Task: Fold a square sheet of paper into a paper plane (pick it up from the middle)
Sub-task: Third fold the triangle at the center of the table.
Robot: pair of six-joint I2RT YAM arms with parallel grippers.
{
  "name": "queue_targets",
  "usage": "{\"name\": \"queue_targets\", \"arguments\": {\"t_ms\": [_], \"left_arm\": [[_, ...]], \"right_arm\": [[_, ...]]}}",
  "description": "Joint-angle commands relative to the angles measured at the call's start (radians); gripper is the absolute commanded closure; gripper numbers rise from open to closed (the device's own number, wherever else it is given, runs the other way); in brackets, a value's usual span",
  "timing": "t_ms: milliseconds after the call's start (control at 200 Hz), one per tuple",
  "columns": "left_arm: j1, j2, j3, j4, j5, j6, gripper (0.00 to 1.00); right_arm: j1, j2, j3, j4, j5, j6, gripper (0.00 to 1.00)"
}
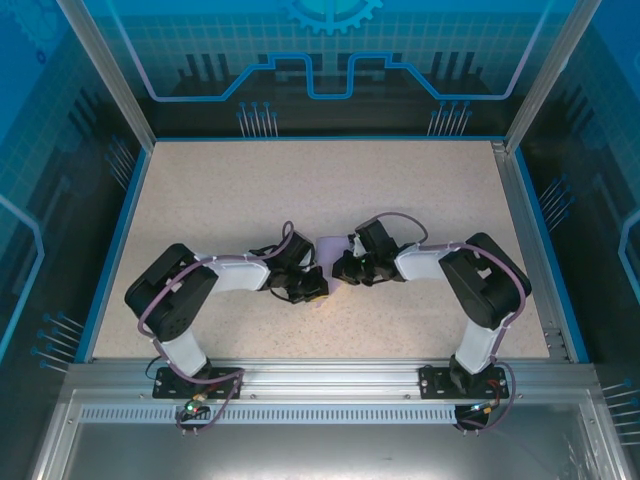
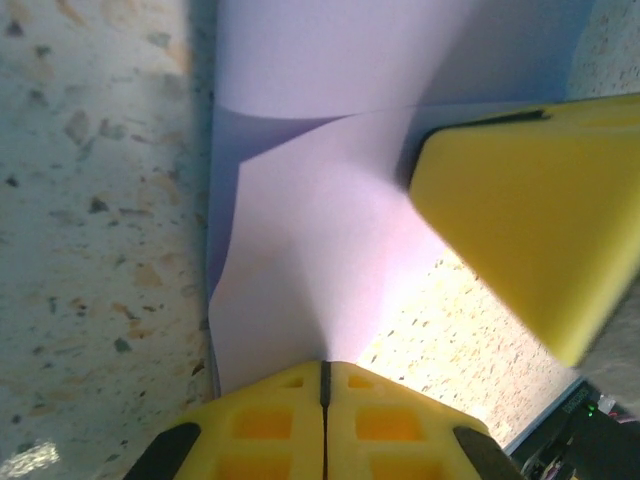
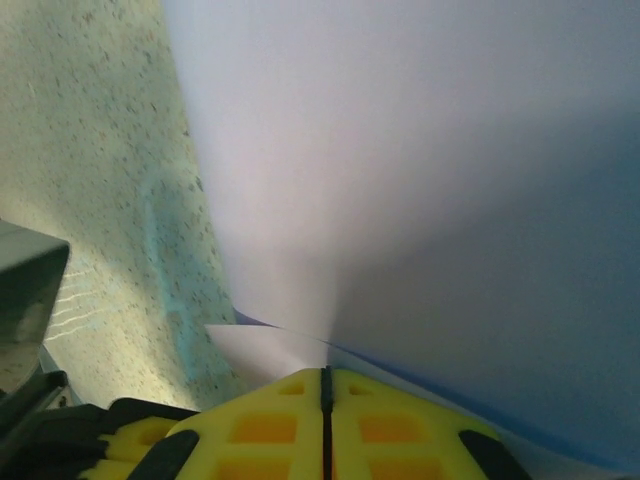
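Table: flat speckled beige stone-look tabletop point(image 1: 320, 190), rectangular. Blue edging strip point(image 1: 112, 240) runs along the 9 and 12 o'clock sides, and a ribbed aluminium rail point(image 1: 320, 372) crosses the 6 o'clock edge. On the surface is a pale-purple square sheet of thin paper point(image 1: 332, 245), just 6 o'clock of centre. It is bent and creased: one edge is down on the top, the rest curves up off it.

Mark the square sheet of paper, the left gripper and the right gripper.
square sheet of paper point(image 2: 320, 230), left wrist view, its bare middle.
left gripper point(image 2: 324, 368), left wrist view, seam between the closed fingertips.
right gripper point(image 3: 325, 372), right wrist view, seam between the closed fingertips.
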Motion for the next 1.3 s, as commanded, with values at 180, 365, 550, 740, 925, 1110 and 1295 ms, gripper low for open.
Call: {"name": "queue_targets", "arguments": {"t_ms": [180,365,550,740,925,1110,1295], "left_arm": [[-0.002,0.000,-0.056,-0.026,-0.054,0.042,0.92],[-0.001,-0.002,-0.041,-0.051,-0.064,0.055,0.93],[-0.001,0.001,-0.037,-0.057,-0.069,0.051,0.94],[-0.001,0.004,-0.042,-0.061,-0.077,0.049,0.94],[-0.001,0.014,-0.061,-0.063,-0.099,0.054,0.95],[-0.001,0.018,-0.074,-0.047,-0.094,0.051,0.96],[-0.002,0.019,-0.074,-0.047,-0.086,0.062,0.97]], "right_arm": [[-0.005,-0.128,-0.002,-0.067,0.033,-0.044,0.90],[0.018,-0.098,-0.042,0.012,0.012,-0.021,0.92],[0.022,-0.037,-0.068,0.076,-0.008,-0.007,0.92],[0.001,-0.004,-0.096,0.077,0.031,-0.022,0.93],[-0.079,0.012,-0.157,0.193,0.024,0.010,0.92],[-0.142,0.008,-0.169,0.208,0.043,-0.017,0.92],[-0.200,-0.023,-0.190,0.247,0.017,-0.039,0.91]]}}
